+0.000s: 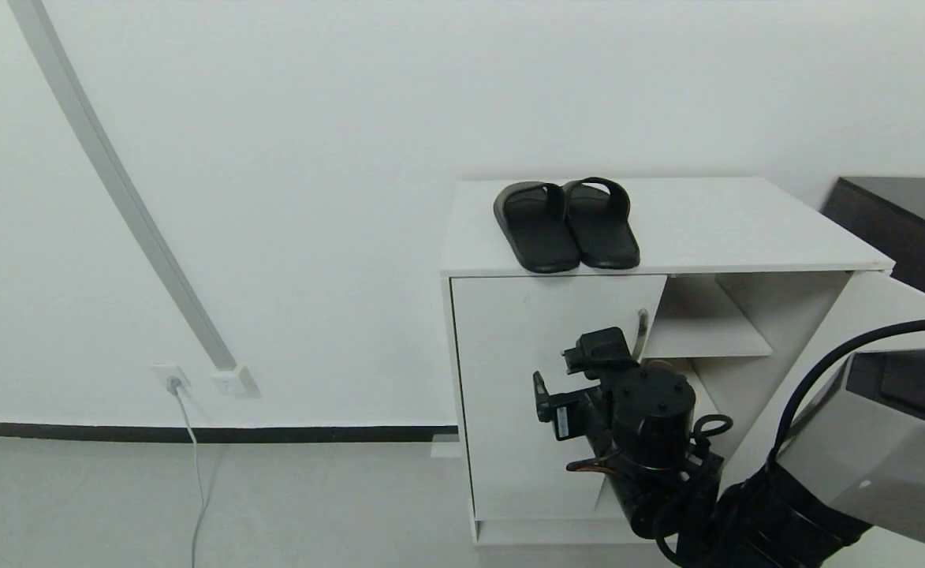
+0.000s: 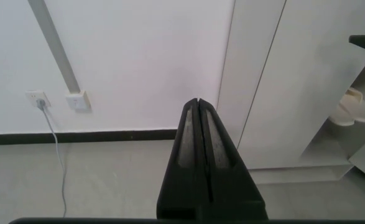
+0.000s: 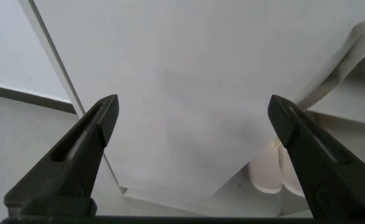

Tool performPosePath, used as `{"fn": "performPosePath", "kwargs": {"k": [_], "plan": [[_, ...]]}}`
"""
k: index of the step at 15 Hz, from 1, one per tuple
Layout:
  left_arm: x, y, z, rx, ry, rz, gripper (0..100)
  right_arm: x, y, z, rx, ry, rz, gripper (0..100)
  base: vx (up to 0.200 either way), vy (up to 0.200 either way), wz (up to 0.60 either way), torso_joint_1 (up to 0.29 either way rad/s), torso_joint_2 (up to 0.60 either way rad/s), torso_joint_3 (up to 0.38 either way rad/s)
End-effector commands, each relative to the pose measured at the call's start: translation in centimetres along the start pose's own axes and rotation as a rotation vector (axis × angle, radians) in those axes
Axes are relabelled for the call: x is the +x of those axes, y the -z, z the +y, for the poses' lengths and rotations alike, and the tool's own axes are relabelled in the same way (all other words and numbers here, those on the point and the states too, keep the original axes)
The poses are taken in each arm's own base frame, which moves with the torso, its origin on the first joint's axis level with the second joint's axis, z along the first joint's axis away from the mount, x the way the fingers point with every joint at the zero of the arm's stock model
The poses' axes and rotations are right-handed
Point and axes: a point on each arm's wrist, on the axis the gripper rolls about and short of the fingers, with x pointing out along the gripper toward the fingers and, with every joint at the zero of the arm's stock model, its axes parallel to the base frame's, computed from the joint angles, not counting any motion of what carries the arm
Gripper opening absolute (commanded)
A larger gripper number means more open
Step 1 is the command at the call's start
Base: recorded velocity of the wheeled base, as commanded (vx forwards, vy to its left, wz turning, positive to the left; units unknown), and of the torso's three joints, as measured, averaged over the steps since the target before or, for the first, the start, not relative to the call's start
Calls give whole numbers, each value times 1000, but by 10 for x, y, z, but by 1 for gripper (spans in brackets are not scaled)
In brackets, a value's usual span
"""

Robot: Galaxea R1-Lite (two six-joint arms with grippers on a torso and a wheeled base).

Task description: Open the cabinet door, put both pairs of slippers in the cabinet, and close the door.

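Note:
A pair of black slippers (image 1: 566, 223) lies on top of the white cabinet (image 1: 706, 229). The cabinet's left door (image 1: 509, 379) is closed and its right door (image 1: 864, 308) stands swung open. A pair of white slippers (image 3: 275, 174) sits on the bottom shelf inside, also seen past the door edge as pale slippers (image 2: 351, 107). My right gripper (image 1: 565, 379) is open, facing the closed left door (image 3: 188, 74) close up, with nothing between its fingers (image 3: 92, 134). The door's handle (image 3: 350, 50) is beside it. My left gripper (image 2: 198, 109) is shut and empty, low and to the left of the cabinet.
A grey conduit (image 1: 115, 181) runs down the wall to two sockets (image 1: 202, 379), one with a cable hanging to the floor. Dark furniture (image 1: 904, 213) stands right of the cabinet. Open floor lies to the cabinet's left.

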Motion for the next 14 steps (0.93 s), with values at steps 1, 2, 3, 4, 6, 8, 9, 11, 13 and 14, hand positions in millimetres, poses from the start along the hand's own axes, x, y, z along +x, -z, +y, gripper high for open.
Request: {"fn": "performPosePath", "kwargs": {"k": [1, 2, 3, 4, 6, 8, 9, 11, 13, 14], "plan": [[0, 0, 0, 0, 0, 1, 0, -1, 0, 0, -1, -1, -1, 100, 0, 0, 0, 207, -525, -325], [0, 0, 0, 0, 0, 1, 0, -1, 0, 0, 0, -1, -1, 100, 0, 0, 0, 232, -530, -305], [0, 0, 0, 0, 0, 1, 0, -1, -1, 0, 0, -1, -2, 100, 0, 0, 0, 222, -549, -330], [0, 0, 0, 0, -2, 1, 0, -1, -1, 0, 0, -1, -2, 100, 0, 0, 0, 222, -535, -310], [0, 0, 0, 0, 0, 1, 0, -1, 0, 0, -1, -1, -1, 100, 0, 0, 0, 237, -562, -327], [0, 0, 0, 0, 0, 1, 0, -1, -1, 0, 0, -1, -2, 100, 0, 0, 0, 259, -586, -337], [0, 0, 0, 0, 0, 1, 0, -1, -1, 0, 1, -1, -3, 100, 0, 0, 0, 256, -593, -334], [0, 0, 0, 0, 0, 1, 0, -1, -1, 0, 1, -1, -3, 100, 0, 0, 0, 269, -606, -327], [0, 0, 0, 0, -2, 1, 0, -1, -2, 0, 2, 0, -4, 100, 0, 0, 0, 205, -456, -254], [0, 0, 0, 0, -2, 1, 0, -2, -4, -1, 4, 2, -8, 100, 0, 0, 0, 193, -398, -227]]}}
